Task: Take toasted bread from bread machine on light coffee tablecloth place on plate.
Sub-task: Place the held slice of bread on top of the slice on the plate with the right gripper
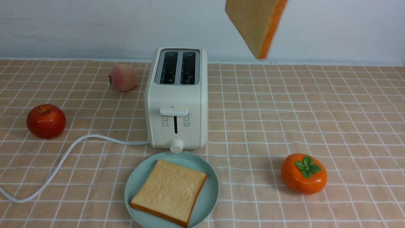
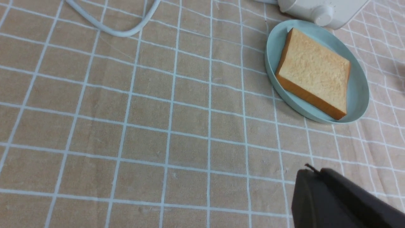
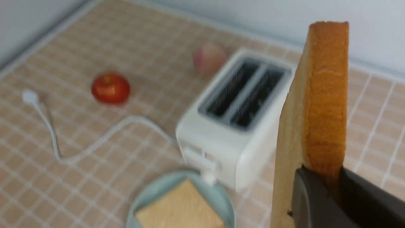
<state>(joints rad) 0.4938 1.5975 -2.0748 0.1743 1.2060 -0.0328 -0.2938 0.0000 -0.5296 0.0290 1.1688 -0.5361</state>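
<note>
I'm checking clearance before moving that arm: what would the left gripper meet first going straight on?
Probably the tablecloth: the left gripper seems to point down at a bare patch beside the plate, though its height above the cloth is unclear.

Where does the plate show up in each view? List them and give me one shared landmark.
Front view: lower middle, plate.
Left wrist view: upper right.
Right wrist view: bottom, left of centre, cut off by the edge.
Shared landmark: toaster knob, just beside the plate.

The robot's left hand [image 2: 316, 172] and right hand [image 3: 321, 177] have dark, narrow, tapering fingers.
</note>
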